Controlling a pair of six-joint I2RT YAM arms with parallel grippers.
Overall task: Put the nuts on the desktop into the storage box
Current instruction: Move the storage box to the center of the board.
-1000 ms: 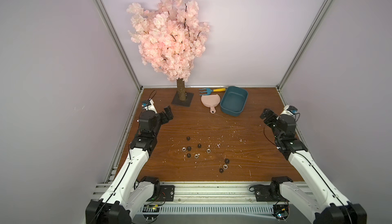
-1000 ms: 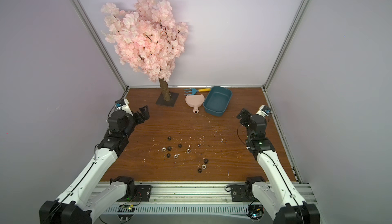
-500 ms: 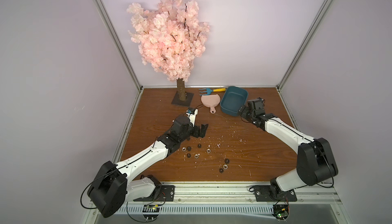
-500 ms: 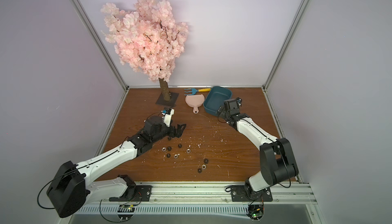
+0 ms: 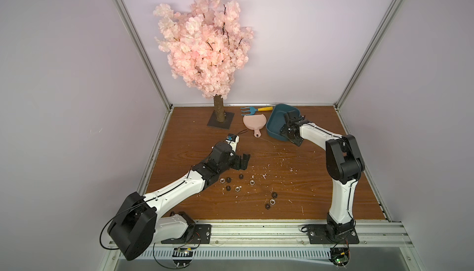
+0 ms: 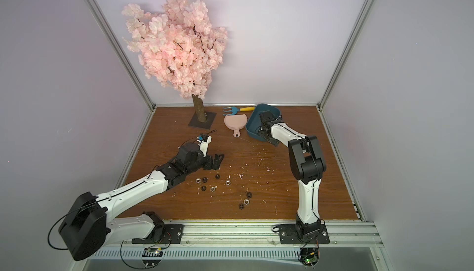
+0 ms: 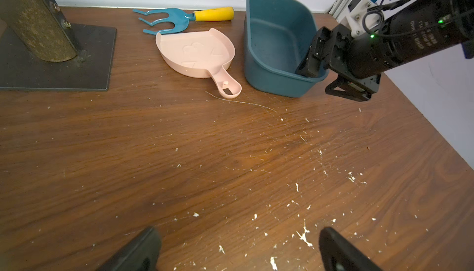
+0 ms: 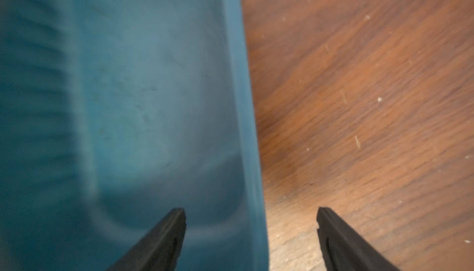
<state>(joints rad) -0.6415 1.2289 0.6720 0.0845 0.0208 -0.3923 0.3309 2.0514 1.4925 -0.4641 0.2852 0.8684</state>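
The nuts (image 5: 237, 188) lie scattered on the desktop (image 5: 307, 192), well apart from the storage box (image 5: 274, 124) at the back. The right gripper (image 8: 251, 212) straddles the box's right wall with its jaws spread, likely to grip the box and drag it closer. The left gripper (image 5: 242, 161) hovers wide open just behind the nuts. Half a second earlier, the right gripper was beside the box, not over its wall.
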